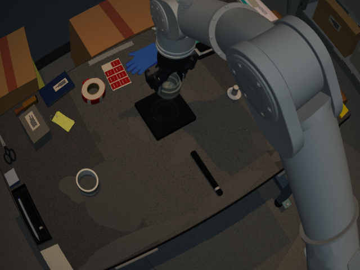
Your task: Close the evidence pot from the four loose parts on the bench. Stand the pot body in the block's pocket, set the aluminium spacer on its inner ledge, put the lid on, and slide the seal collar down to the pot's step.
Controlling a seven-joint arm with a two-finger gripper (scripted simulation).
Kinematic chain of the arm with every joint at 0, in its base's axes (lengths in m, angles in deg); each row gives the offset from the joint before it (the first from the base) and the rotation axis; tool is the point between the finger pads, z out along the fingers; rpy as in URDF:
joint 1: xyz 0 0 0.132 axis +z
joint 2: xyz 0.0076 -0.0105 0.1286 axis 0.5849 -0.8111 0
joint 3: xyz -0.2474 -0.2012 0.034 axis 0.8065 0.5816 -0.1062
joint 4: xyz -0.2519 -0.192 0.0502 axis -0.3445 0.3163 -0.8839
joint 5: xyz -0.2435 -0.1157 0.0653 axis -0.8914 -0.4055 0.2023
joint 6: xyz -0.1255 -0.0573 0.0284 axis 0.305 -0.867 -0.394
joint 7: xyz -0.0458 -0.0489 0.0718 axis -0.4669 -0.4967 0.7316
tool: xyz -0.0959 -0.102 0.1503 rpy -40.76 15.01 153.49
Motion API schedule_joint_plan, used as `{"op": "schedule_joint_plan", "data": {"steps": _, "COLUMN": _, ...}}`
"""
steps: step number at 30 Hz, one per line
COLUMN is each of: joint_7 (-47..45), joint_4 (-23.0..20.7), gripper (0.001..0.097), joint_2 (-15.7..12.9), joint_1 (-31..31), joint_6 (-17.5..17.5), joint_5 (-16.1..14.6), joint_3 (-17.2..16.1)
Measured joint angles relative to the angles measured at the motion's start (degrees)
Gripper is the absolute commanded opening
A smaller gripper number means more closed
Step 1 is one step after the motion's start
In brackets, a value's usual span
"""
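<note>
The pot body [169, 86], a clear greyish cup, is partly hidden by the black fingers of my gripper [168, 82], which holds it closed in the air just above the far edge of the black block [165, 115]. The block's round pocket [164, 111] lies open below and slightly nearer than the pot. The lid [234, 92], a pale disc with a knob, sits on the bench to the right of the block. The seal collar [87, 180], a white ring, lies near the bench's front left. I cannot make out the aluminium spacer.
The bench's front edge runs diagonally below a black marker [206, 173]. A roll of red-and-white tape [93, 90], a red label sheet [116, 74] and a blue glove [143, 59] lie behind the block. Cardboard boxes [107, 23] line the back.
</note>
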Motion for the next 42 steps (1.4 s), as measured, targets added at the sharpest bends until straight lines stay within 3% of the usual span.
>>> {"op": "schedule_joint_plan", "data": {"steps": 22, "joint_7": -1.28, "joint_4": 3.04, "gripper": 0.008, "joint_2": -5.96, "joint_1": -1.08, "joint_6": 9.02, "joint_5": 1.5, "joint_3": -1.97}}
{"op": "schedule_joint_plan", "data": {"steps": 42, "joint_7": -1.45, "joint_4": 3.29, "gripper": 0.008, "joint_2": -6.84, "joint_1": -1.24, "joint_6": 10.24, "joint_5": 1.71, "joint_3": -2.26}}
